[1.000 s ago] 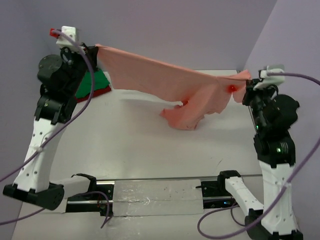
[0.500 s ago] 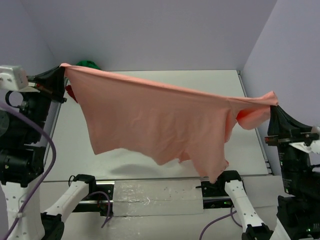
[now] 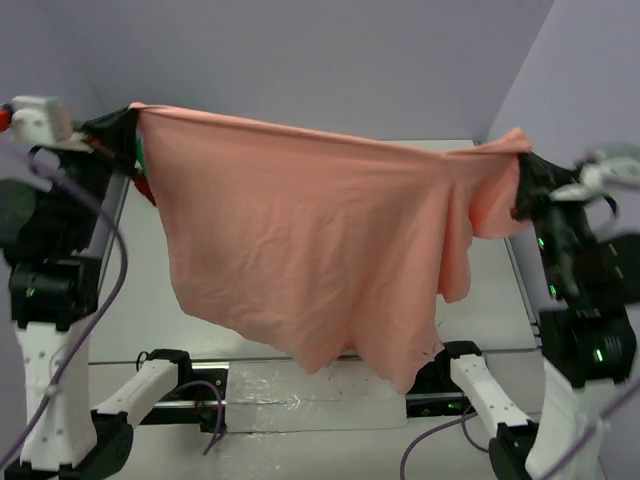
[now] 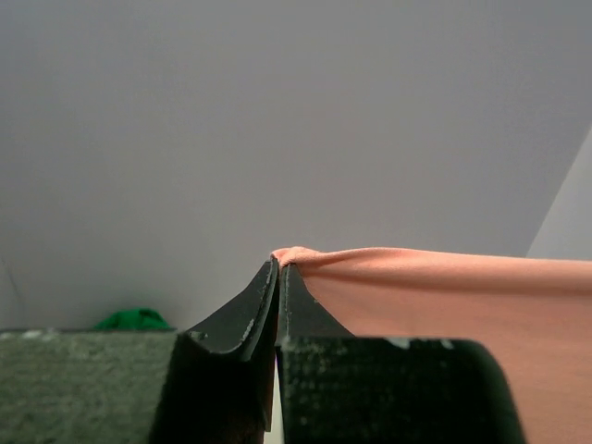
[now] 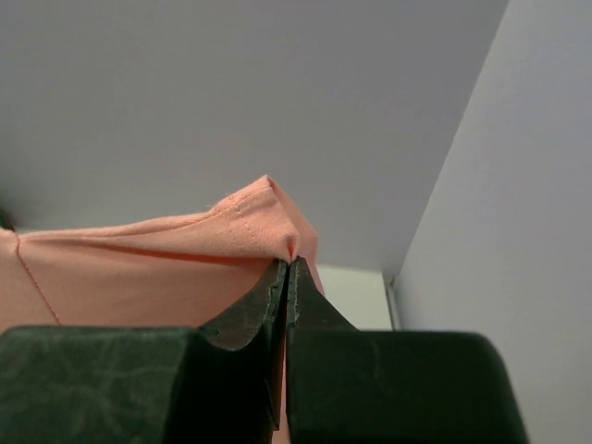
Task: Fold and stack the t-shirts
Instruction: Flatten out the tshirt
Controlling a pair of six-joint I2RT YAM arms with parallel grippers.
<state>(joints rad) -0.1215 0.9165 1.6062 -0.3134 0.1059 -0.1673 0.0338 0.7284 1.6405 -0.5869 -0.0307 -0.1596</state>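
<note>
Overhead, the salmon-pink t-shirt (image 3: 320,240) is held stretched above the table (image 3: 130,300), its corners pinched in the clamped left gripper (image 4: 278,270) and right gripper (image 5: 289,264). The green t-shirt (image 4: 134,320) and dark red t-shirt (image 3: 147,188), far left, are mostly screened by it.

The pink shirt (image 3: 320,240) is plain salmon, unprinted; the green shirt (image 4: 134,320) is bright. Fingers (image 4: 242,319) are black, bench (image 3: 145,300) white, walls (image 3: 350,60) lilac.

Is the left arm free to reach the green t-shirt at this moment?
Probably not yet. The left gripper is shut on an edge of the salmon-pink t-shirt, held up together with the right gripper. The green t-shirt lies lower, beyond it; releasing comes first.
</note>
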